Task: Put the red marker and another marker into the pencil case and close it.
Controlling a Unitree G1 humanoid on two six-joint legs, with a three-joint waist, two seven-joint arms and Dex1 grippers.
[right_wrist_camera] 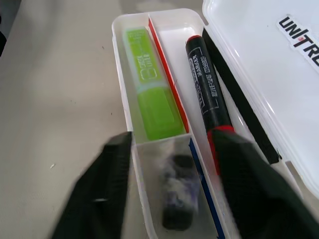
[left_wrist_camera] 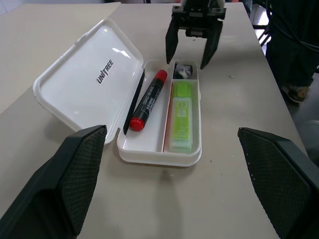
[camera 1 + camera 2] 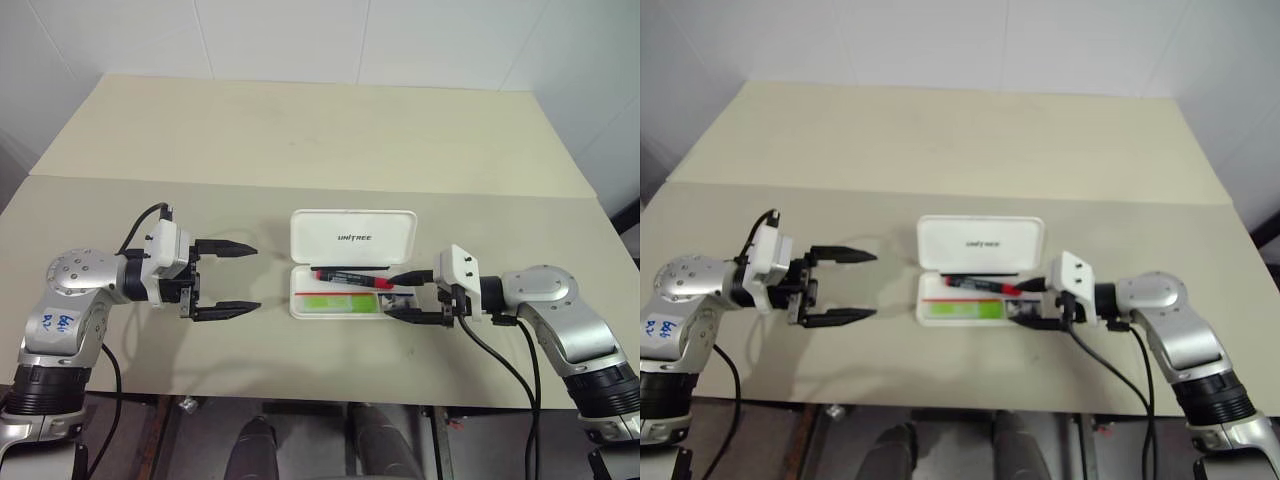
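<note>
The pencil case (image 3: 352,237) lies open mid-table, its lid standing back with the lettering showing. Inside the tray, the red marker (image 1: 208,89) rests in the compartment nearer the lid. The lime-green other marker (image 1: 149,97) lies in the compartment nearer me. My right gripper (image 3: 390,298) is open at the case's right end, its fingers either side of the tray's end and holding nothing. My left gripper (image 3: 252,278) stands open to the left of the case, well apart from it and pointing toward it.
A small dark object (image 1: 177,191) sits in the short end compartment under my right gripper. The beige table (image 3: 300,140) stretches bare behind the case, with a seam across it. Its front edge runs close below both arms.
</note>
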